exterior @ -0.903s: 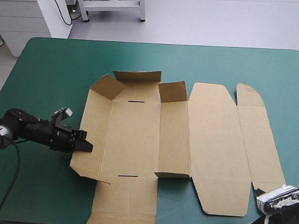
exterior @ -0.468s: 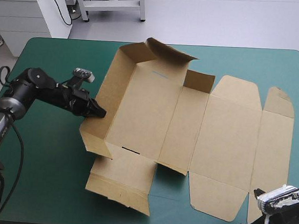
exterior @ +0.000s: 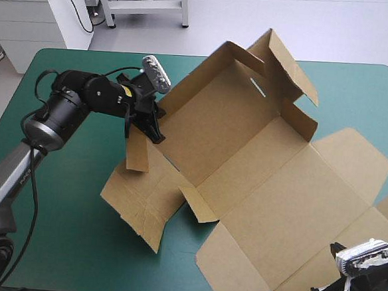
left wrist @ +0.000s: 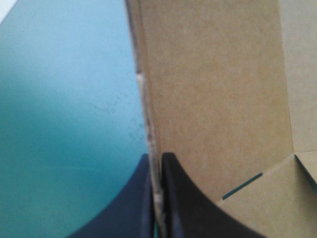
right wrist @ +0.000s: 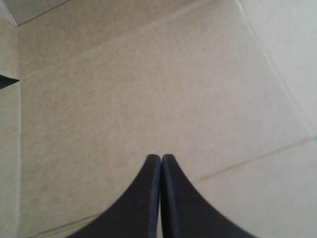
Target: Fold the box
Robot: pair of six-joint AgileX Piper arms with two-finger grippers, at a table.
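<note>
One wall of the brown box (exterior: pixel 221 131), on its left side, is clamped between the black fingers of the left gripper (exterior: pixel 156 135) and raised off the teal-green desk (exterior: pixel 63 203). The other panels are spread toward the near right corner, where the right gripper (right wrist: pixel 161 157) is seen pressed together, empty, over bare board.

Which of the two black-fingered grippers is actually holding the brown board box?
The left gripper, pinching the raised wall's edge of the brown cardboard box. The right gripper is shut empty over a flat panel.
</note>
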